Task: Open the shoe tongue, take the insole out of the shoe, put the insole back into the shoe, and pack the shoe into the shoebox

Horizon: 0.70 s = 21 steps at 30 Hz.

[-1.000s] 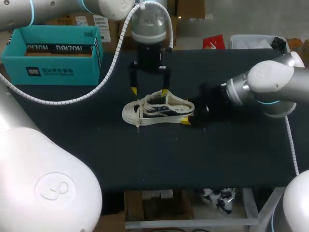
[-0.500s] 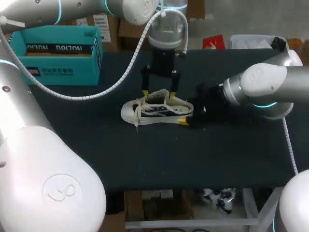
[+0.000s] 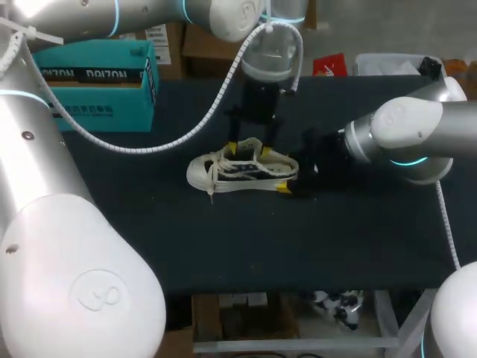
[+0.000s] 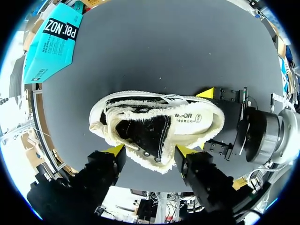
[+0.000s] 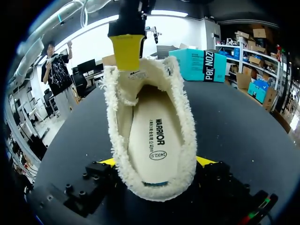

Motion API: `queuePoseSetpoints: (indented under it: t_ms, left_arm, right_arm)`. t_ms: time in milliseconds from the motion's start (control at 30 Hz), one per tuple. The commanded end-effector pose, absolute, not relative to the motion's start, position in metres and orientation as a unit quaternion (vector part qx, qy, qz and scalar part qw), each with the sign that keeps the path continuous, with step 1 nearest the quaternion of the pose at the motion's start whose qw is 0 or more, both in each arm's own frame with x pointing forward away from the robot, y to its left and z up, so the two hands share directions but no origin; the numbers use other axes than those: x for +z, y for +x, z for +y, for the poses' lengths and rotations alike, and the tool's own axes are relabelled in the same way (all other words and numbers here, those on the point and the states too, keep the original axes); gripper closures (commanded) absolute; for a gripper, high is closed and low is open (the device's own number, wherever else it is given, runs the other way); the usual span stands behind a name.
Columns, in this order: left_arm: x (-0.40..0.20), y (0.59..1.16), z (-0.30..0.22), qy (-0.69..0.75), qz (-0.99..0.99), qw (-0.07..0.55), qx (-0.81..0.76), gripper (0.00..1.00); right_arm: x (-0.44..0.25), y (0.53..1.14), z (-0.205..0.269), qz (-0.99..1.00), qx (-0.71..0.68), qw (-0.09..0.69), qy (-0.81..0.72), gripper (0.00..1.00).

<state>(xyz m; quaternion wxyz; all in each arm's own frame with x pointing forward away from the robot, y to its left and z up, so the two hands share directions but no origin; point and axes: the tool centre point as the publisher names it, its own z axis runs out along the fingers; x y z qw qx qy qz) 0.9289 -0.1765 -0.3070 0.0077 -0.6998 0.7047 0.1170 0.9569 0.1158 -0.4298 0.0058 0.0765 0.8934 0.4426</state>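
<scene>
Cream canvas shoe [image 3: 240, 168], mid-frame, seemed light, floppy; my right gripper [image 3: 291, 174] clamped its heel [image 5: 154, 187], left gripper [image 3: 250, 147] gaped over the tongue [image 5: 143, 75].

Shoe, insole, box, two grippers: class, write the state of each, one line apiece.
Shoe: on the table, outside the box.
Insole: inside the shoe.
Box: open-topped.
Left gripper: open, astride the shoe's opening.
Right gripper: shut on the shoe's heel.

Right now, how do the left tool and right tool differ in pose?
The left tool points down over the middle of the shoe; the right tool slants down at its heel. The right tool grips the heel from both sides; the left tool's grip is unclear. Both have yellow tips.
</scene>
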Motion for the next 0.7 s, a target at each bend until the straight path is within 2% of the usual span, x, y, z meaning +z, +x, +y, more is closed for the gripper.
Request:
queuePoseSetpoints:
  t_ms: [33, 133, 200, 267, 300, 533, 700]
  left_arm:
    - [-0.315, 0.933, -0.182, -0.702, 0.697, 0.022, 0.142, 0.53]
    - [-0.317, 0.934, -0.182, -0.704, 0.694, 0.028, 0.148, 0.51]
    - [-0.318, 0.935, -0.181, -0.705, 0.693, 0.029, 0.149, 0.58]
    - [-0.319, 0.935, -0.181, -0.706, 0.692, 0.029, 0.149, 0.74]
    - [-0.318, 0.936, -0.18, -0.707, 0.691, 0.029, 0.147, 1.0]
    - [-0.305, 0.933, -0.162, -0.711, 0.696, 0.018, 0.1, 1.0]
    - [-0.293, 0.924, -0.133, -0.702, 0.711, -0.015, 0.037, 1.0]
  right_arm:
    - [-0.435, 0.957, 0.118, 0.893, 0.443, 0.005, 0.076, 1.0]
    - [-0.435, 0.957, 0.118, 0.893, 0.443, 0.005, 0.076, 1.0]
    - [-0.435, 0.957, 0.118, 0.893, 0.443, 0.005, 0.076, 1.0]
    - [-0.435, 0.957, 0.118, 0.893, 0.443, 0.005, 0.076, 1.0]
    - [-0.435, 0.957, 0.118, 0.893, 0.443, 0.005, 0.076, 1.0]
    - [-0.435, 0.957, 0.118, 0.893, 0.443, 0.005, 0.076, 1.0]
    - [-0.435, 0.957, 0.118, 0.893, 0.443, 0.005, 0.076, 1.0]
